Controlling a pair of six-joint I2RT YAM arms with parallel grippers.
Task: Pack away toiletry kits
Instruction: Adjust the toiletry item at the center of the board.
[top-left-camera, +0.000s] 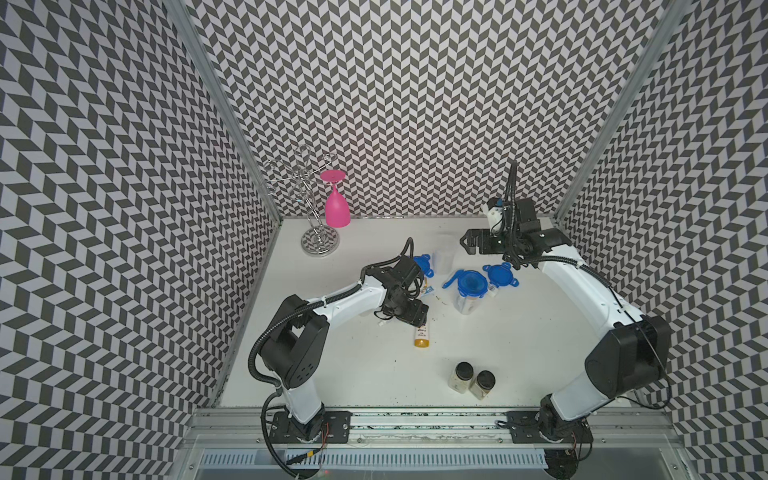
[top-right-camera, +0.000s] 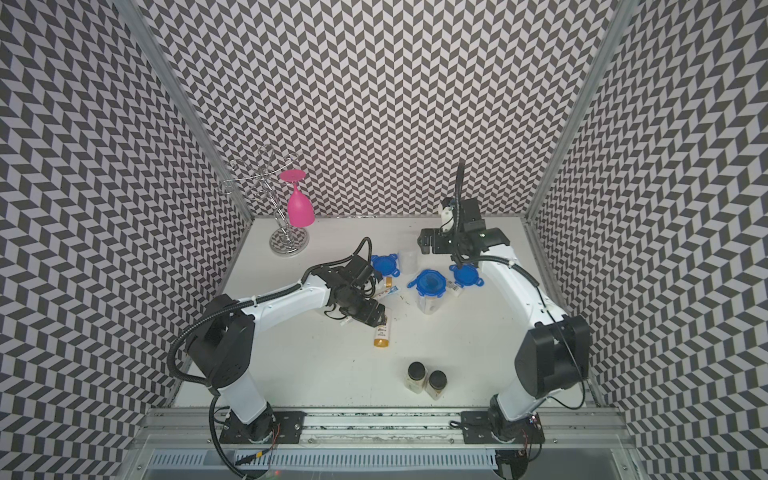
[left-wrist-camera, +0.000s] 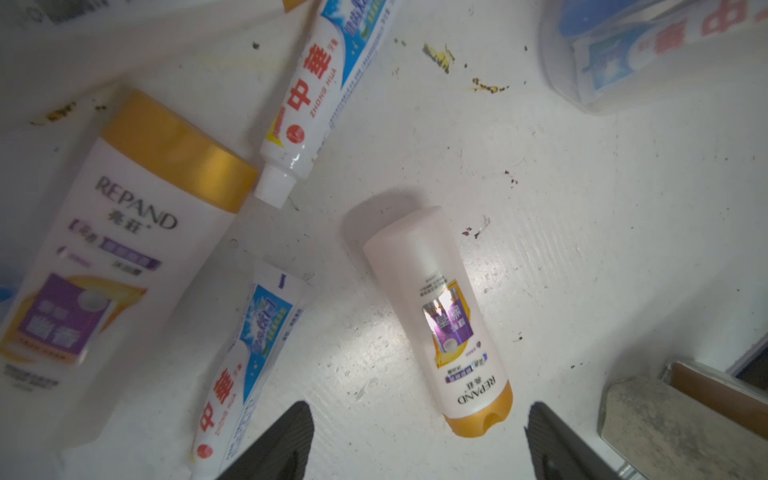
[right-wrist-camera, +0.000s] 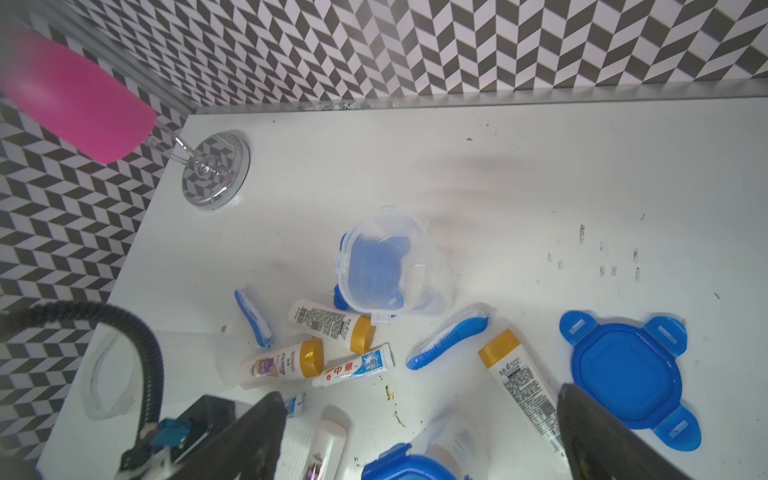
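1. Left end effector (left-wrist-camera: 415, 440) open, empty, bracketing bottle (left-wrist-camera: 440, 324) at cap end; bottle lies on counter (top-left-camera: 374, 374), 7 o'clock of lidded tub (top-left-camera: 471, 284).
2. Right end effector (top-left-camera: 467, 242) open, empty.
3. Risk: cap-end pinch could pivot bottle loose.

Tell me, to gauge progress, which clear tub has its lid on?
The middle tub, its blue lid on top; the tub behind stands open.

Below me, white table (top-left-camera: 353, 374), crumbs (left-wrist-camera: 484, 86) scattered: bottles (top-left-camera: 421, 337) lying flat, toothpaste tubes (left-wrist-camera: 307, 95), toothbrushes (right-wrist-camera: 446, 340), loose lids (top-left-camera: 500, 275), open tub (top-left-camera: 442, 255), lidded tub (top-left-camera: 465, 305), two jars (top-left-camera: 462, 376), rack (top-left-camera: 320, 242).
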